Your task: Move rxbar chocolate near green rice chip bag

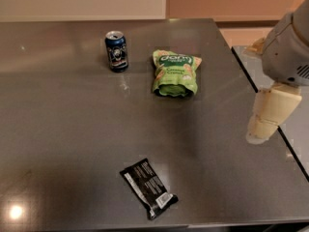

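Gripper (261, 129) hangs at right, state unclear; rxbar chocolate (148, 188) lies well apart, lower-left.

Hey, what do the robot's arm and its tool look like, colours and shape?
The arm at the right edge is a rounded light grey housing with dark vent slits. Below it, the tool is cream-coloured and blocky, over the table near its right edge. No cables show.

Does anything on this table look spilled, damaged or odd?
Nothing stands out. The flat black rxbar chocolate, crinkled green rice chip bag and upright blue drink can look intact; the gripper hangs by the table's right edge.
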Controlling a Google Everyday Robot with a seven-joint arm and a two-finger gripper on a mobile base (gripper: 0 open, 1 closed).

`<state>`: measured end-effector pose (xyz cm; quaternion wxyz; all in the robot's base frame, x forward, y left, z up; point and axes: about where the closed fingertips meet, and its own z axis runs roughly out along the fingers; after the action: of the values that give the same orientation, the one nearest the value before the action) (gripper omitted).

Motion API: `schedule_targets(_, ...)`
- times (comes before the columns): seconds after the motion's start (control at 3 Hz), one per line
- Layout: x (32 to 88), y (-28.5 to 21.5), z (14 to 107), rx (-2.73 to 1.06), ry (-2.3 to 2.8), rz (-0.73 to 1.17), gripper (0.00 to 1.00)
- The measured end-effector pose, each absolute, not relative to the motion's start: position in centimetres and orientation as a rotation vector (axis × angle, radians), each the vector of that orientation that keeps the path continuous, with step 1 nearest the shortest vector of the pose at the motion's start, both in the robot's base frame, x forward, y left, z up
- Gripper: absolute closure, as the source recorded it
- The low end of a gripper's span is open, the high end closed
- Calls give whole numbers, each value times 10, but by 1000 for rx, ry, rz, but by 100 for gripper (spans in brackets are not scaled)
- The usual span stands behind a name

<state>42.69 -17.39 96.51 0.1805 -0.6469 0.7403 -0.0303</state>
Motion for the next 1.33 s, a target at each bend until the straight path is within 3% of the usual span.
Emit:
schedule_targets(0.67,396,-109,940,-1942,1962,-86,0)
schedule_targets(1.33,347,-50,912,-2136,1810,45,0)
